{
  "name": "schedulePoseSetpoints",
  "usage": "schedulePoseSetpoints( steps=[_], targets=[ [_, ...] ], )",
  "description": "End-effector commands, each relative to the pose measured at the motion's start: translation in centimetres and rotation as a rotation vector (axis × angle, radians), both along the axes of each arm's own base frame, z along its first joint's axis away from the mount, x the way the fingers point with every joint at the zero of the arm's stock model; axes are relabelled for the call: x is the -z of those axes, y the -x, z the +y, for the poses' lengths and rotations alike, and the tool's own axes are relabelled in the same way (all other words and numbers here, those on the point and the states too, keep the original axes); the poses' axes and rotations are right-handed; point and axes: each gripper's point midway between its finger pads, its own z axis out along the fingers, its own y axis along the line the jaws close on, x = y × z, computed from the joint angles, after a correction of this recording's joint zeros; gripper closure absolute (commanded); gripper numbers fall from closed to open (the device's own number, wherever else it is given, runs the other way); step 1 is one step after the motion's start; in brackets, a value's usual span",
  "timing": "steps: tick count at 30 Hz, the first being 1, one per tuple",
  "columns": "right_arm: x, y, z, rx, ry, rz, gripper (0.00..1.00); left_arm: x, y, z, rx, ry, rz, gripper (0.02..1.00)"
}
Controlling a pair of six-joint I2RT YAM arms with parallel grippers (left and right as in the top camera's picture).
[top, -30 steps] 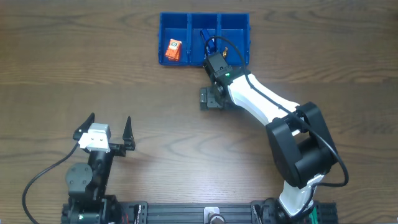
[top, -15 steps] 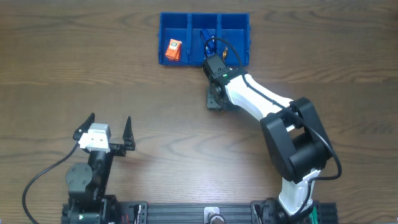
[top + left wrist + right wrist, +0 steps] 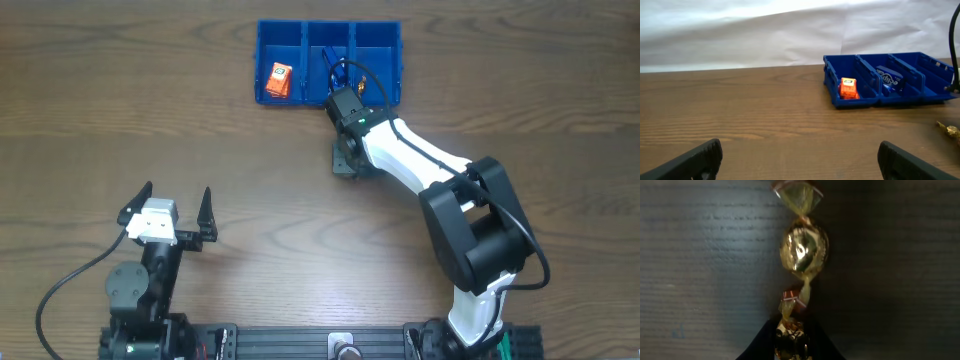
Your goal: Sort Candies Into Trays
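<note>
Nearest, the left gripper rests low by its base, fingers spread wide with nothing between them. Further out on the bench, the right gripper is down at the wood, fingers pinched on the body of a gold-wrapped candy, just short of the blue three-compartment tray. An orange candy sits in the tray's left compartment, and a blue-wrapped candy in the middle one.

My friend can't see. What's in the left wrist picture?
A blue tray with three sections sits on a wooden table; an orange candy is in one end section and a blue candy in the middle one. A gold candy is on the table nearby.
</note>
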Motion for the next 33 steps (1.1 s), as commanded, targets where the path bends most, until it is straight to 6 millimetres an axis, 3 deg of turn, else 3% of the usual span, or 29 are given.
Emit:
schedulePoseSetpoints(
  steps=[1, 6, 9, 13, 16, 21, 29, 30, 33],
  targets=[
    [-3.7, -0.3, 0.3, -0.010, -0.026, -0.077, 0.963, 1.6, 0.1, -0.3, 0.021, -0.002, 0.045, 0.020],
    [-11.3, -3.4, -0.9, 0.023, -0.012, -0.279, 0.965, 1.6, 0.1, -0.3, 0.021, -0.002, 0.045, 0.020],
    [-15.7, -7.1, -2.2, 0.044, 0.012, -0.426, 0.965, 1.6, 0.1, -0.3, 0.021, -0.002, 0.045, 0.020],
    [-18.7, -11.9, -3.8, 0.065, 0.021, -0.611, 0.965, 1.6, 0.1, -0.3, 0.021, -0.002, 0.045, 0.020],
    [-18.5, -14.4, -4.9, 0.094, 0.020, -0.670, 0.965, 1.6, 0.1, -0.3, 0.021, -0.002, 0.045, 0.020],
    [-15.0, -17.5, -5.9, 0.108, 0.044, -0.683, 0.965, 1.6, 0.1, -0.3, 0.021, -0.002, 0.045, 0.020],
    [-11.9, -18.8, -5.6, 0.091, 0.060, -0.669, 0.958, 1.6, 0.1, -0.3, 0.021, -0.002, 0.045, 0.020],
    [-11.7, -18.8, -5.6, 0.090, 0.060, -0.668, 0.932, 1.6, 0.1, -0.3, 0.021, -0.002, 0.045, 0.020],
    [-11.6, -19.0, -5.5, 0.091, 0.059, -0.673, 0.614, 1.6, 0.1, -0.3, 0.021, -0.002, 0.045, 0.020]
  ],
)
